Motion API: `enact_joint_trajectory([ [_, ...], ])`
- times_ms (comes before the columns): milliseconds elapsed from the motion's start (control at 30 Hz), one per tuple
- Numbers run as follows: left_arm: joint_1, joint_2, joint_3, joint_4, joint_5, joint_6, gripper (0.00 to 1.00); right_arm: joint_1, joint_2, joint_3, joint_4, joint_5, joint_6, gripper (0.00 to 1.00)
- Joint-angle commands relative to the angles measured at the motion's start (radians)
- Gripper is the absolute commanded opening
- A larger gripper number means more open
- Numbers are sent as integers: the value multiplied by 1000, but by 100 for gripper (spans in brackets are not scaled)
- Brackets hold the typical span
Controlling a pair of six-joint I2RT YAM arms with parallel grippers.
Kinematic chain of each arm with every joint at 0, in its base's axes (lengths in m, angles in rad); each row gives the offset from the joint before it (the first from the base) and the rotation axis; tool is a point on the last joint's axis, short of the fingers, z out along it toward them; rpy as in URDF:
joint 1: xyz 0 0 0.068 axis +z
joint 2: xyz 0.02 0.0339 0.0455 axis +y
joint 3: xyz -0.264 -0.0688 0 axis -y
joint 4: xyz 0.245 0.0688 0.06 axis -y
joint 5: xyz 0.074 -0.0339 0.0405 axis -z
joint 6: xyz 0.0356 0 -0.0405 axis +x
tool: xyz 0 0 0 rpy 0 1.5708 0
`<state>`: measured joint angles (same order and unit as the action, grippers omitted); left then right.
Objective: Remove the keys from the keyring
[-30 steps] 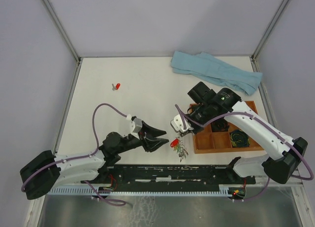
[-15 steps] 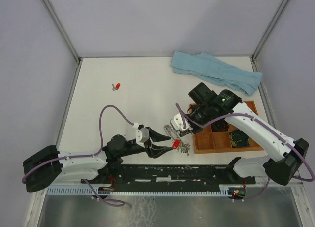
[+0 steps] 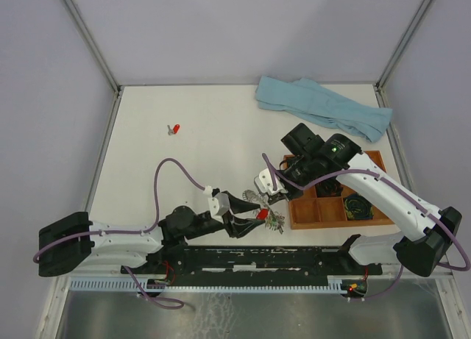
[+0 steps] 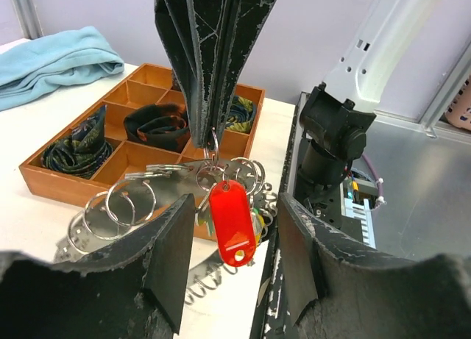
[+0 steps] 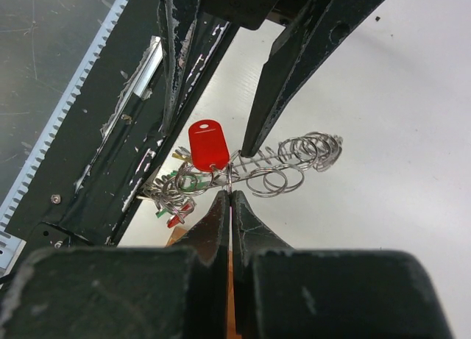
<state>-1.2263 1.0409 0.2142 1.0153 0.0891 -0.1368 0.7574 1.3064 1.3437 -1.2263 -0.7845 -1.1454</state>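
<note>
Right hand: the right hand [image 5: 228,198] is clamping fully closed on a thin wire loop at the top of the keyring [image 5: 285,161] and holding the bunch up off the tabletop [image 3: 184,170].
Left hand: the left hand [image 4: 234,232] is standing partly open, gripping nothing, with one finger reaching in on each side of the red key tag [image 4: 232,221].
Keyring: it is hanging just beside the left edge of the tray [image 3: 294,223], its many small loops fanning out sideways from the pinched point.
Keys on the ring: the red key tag is dangling below the right hand's tips; further down, small green heads [image 5: 188,183] and a red one are showing among the loops, probably more keys, though they are too small to be sure.
Loose key: a red-headed key [image 3: 175,129] is lying alone on the tabletop, well apart, toward the far left.
Tray: the wooden tray is sitting on the right near side, with dark coiled bundles [image 4: 154,126] lying in several compartments.
Cloth: a light blue cloth [image 3: 324,107] is lying crumpled at the far right, beyond the tray.
</note>
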Motion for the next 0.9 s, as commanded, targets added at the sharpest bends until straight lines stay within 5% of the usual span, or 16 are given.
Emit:
enact_joint_trajectory([
  [0,-30,-6,45,-24,-114,-41,55,2,-16,3,44,-38,12,1],
  [700,-59,7,82,-156,-229,-6,44,2,-14,-3,43,-36,14,1],
  [867,-59,-43,77,-210,-252,14,34,3,-12,-3,46,-36,18,1],
])
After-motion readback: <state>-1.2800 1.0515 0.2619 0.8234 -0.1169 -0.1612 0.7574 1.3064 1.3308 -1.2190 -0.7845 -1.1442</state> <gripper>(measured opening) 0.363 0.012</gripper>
